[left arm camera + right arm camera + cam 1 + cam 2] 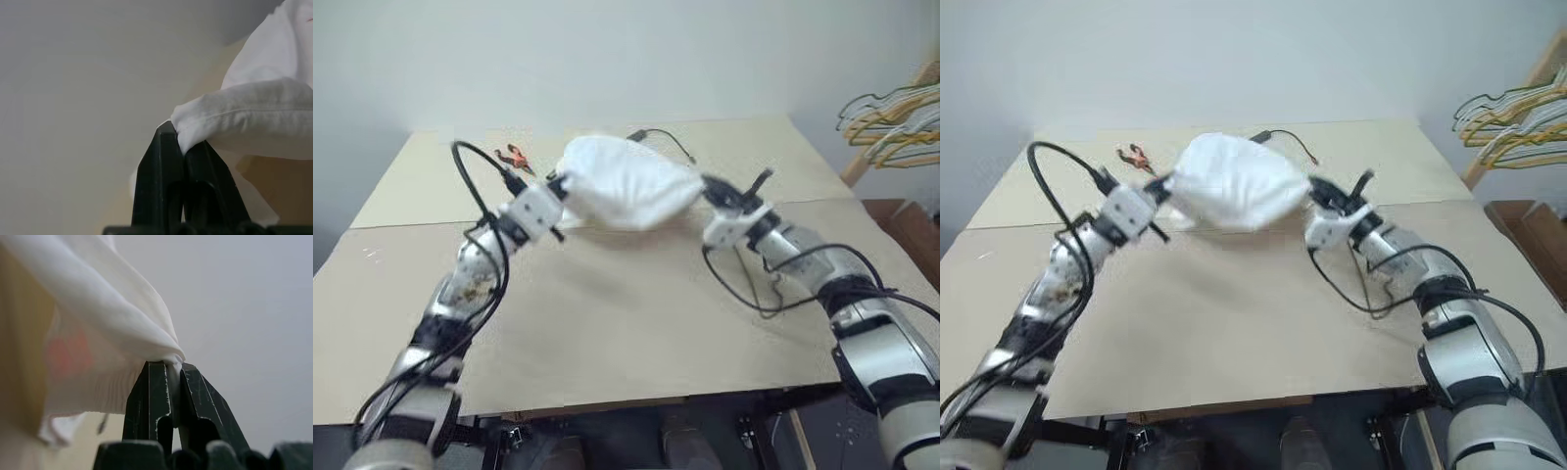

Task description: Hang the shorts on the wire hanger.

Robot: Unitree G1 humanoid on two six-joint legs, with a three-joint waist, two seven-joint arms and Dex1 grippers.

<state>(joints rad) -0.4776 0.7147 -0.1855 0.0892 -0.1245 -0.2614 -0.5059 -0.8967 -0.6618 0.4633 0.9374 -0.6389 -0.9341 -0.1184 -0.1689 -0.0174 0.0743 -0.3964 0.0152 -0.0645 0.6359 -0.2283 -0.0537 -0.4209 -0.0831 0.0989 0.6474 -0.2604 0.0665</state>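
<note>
2 grippers pinch the shorts (625,184) between them: the left gripper (182,147) is clamped on a hem fold at the left edge, the right gripper (172,364) clamped on the right edge. They hold the cloth bunched above the far middle of the table (607,323). Where the wire hanger lies I cannot tell. To do this well, I judge both pinches should stay firm while the cloth is spread taut.

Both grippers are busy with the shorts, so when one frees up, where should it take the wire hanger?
Where the wire hanger lies I cannot tell, so I can't name the spot. Probably best to grip whatever wire is exposed with the right gripper, coming down from above; the left gripper keeps the cloth.
</note>
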